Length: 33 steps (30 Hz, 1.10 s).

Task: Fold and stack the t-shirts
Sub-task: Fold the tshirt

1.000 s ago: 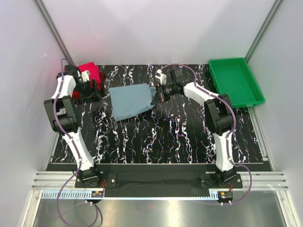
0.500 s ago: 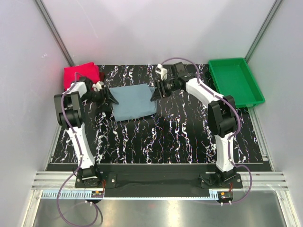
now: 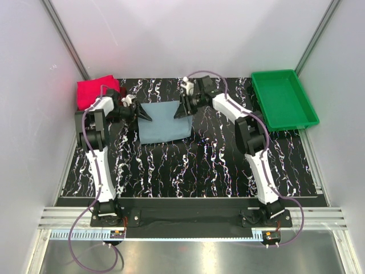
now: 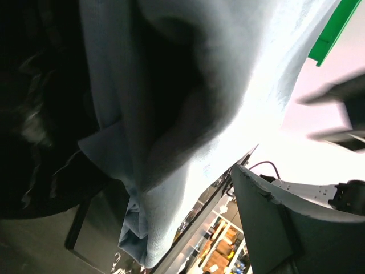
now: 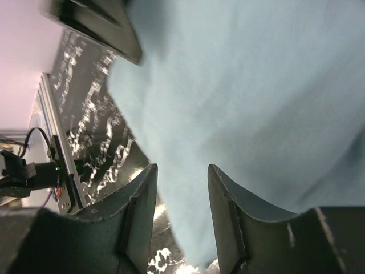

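Now t-shirt (image 3: 165, 123) betw. L end effector (image 3: 144, 115), R end effector (image 3: 179, 112).

Table (image 3: 205, 162): black surface with white marbling, enclosed by pale walls on the left, right and far sides.
Grey-blue t-shirt (image 3: 165, 123): folded into a rough rectangle, lying flat at the far middle of the table.
Left gripper (image 3: 144, 115): at the far left corner of the grey-blue t-shirt, fingers pointing right.
Right gripper (image 3: 178, 112): at the far right corner of the same shirt, fingers pointing left.
Grip on cloth: cannot be told from this view.
Folded red-pink shirts (image 3: 91, 92): at the far left table corner, behind the left arm.
Green tray (image 3: 283, 74): far right corner, well apart from the shirts.
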Available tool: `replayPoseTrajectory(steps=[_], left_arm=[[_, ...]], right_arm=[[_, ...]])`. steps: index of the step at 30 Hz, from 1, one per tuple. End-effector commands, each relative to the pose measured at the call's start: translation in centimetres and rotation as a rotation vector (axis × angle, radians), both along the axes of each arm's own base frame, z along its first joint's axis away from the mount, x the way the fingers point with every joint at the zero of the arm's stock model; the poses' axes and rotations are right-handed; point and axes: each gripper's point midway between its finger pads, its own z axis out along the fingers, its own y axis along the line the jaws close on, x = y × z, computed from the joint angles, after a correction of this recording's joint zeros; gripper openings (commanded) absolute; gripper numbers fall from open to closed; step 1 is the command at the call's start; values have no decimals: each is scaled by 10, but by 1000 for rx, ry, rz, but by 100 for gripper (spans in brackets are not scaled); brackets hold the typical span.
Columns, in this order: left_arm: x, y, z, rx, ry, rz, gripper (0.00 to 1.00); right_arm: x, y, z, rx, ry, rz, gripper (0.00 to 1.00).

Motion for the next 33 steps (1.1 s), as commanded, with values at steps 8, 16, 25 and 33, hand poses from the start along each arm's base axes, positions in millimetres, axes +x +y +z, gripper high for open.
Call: replayPoseTrajectory(steps=[8,16,25,33], left_arm=[[16,-29,-18,49,-56,-71,75],[24,-30,-24,126,-76,-78,74],[21,-25,-34,176,-56,-79,73],[21,-56,-36,105,-54,-131,58]], right_arm=[[-27,25,-29,-84,66,17,47],[-31,9,-32,-159,28,-1,46],[-25,-15,-30,-242,-17,-70,45],[-31,-23,-47,-270,20,-61,45]])
